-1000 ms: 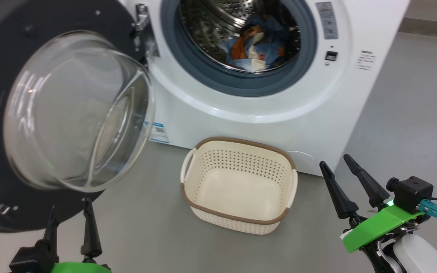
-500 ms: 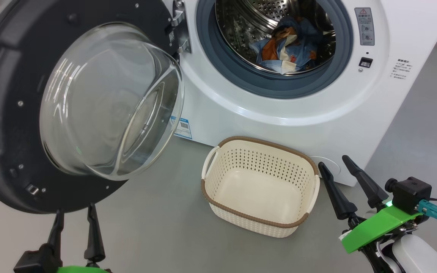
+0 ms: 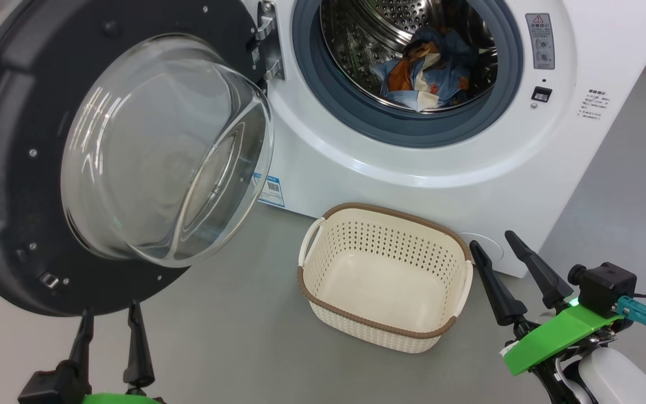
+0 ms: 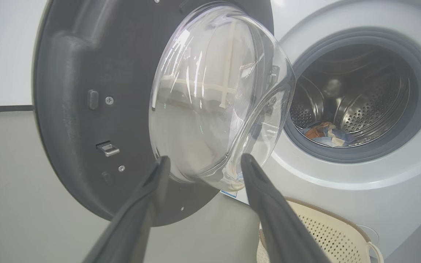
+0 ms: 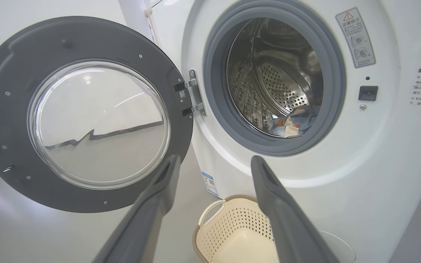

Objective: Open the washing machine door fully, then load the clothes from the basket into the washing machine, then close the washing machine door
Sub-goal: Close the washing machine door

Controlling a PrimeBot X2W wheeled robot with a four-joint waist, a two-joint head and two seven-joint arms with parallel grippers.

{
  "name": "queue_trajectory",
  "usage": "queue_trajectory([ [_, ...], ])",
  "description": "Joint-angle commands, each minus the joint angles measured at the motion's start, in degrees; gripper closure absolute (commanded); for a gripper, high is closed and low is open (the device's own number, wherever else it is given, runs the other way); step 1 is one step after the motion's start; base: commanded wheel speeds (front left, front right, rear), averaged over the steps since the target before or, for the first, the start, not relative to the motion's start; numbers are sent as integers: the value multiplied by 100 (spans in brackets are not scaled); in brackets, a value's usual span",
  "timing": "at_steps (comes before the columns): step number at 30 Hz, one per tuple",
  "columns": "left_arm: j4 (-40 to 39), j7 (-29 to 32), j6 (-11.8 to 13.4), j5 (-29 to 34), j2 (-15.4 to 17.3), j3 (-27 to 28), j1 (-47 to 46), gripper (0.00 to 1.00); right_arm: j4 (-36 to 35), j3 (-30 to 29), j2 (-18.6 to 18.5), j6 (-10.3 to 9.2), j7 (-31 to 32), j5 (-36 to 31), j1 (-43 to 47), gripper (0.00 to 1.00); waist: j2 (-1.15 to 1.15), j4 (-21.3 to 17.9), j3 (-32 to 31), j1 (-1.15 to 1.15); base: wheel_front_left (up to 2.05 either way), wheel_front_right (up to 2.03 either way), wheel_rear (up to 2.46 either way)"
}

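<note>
The washing machine [image 3: 413, 163] stands with its door [image 3: 14, 168] swung wide to the left, glass bowl bulging toward me. The clothes [image 3: 427, 76], a blue and orange bundle with a cream cloth, lie inside the steel drum, also seen as clothes [image 5: 292, 122] and clothes [image 4: 323, 133]. The cream basket [image 3: 384, 331] sits on the floor before the machine with nothing in it. My left gripper [image 3: 109, 314] is open just below the door's lower rim, apart from it. My right gripper [image 3: 491, 238] is open, right of the basket. Both hold nothing.
Grey floor [image 3: 233, 336] stretches in front of the machine and around the basket. The open door overhangs the floor at the left. A door latch socket [image 3: 541, 93] and a warning sticker [image 3: 540, 42] sit right of the drum opening.
The head camera has swung, shifting the whole picture right over the last second; little shift in the last half second. Both grippers stay open, and door, basket and clothes hold their places.
</note>
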Motion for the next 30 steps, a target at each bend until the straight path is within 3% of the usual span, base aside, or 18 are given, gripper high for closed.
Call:
queue_trajectory([
  [1,-173,-22,49,-25,119,154,-42,0,-99,100,-23,33,-45,-41,12,0,0,-4,-7,0,0,0,0],
  [21,-208,-27,98,-94,191,110,-36,1,-98,103,-16,33,-45,-29,22,0,0,-1,-32,0,0,0,0],
  [22,-209,-27,97,-101,200,111,-39,30,-97,103,-16,33,-45,-28,22,0,0,-6,-36,0,0,0,0],
  [25,-216,-20,83,-126,245,119,-62,100,-94,99,-13,33,-45,-25,25,0,0,-19,-52,0,0,0,0],
  [30,-371,-21,68,-141,334,136,-107,100,-85,88,10,33,-45,-23,48,0,0,-37,-106,0,0,0,0],
])
